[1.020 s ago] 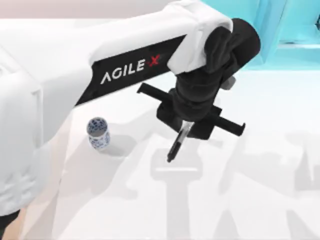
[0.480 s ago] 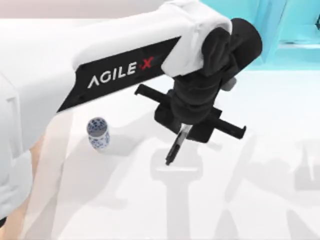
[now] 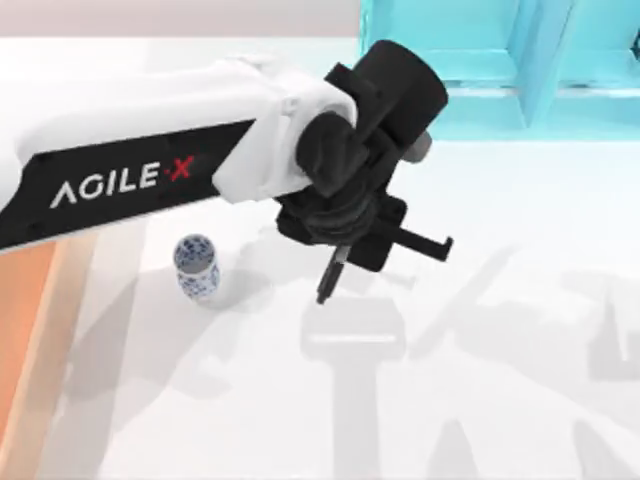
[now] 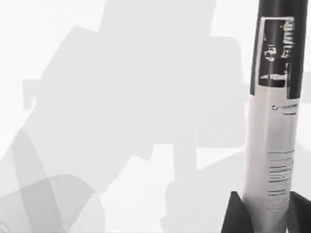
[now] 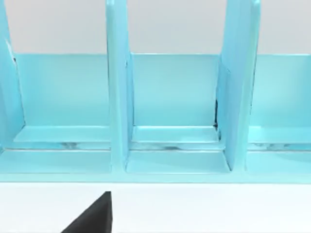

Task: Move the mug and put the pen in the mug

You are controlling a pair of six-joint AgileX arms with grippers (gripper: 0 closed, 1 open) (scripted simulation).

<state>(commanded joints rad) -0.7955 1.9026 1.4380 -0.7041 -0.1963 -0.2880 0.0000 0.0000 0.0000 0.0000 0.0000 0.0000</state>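
Above the table [image 3: 520,330], left pincer [image 3: 345,262] clamped on pen [image 3: 329,280], right of upright mug [image 3: 196,266].

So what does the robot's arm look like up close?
The left arm is a fat white tube with a black stripe that says AGILE X, the X in red. Its wrist is a chunky black lump, and the left gripper under it is black too, with a thin black bar sticking out sideways. No cables are visible.
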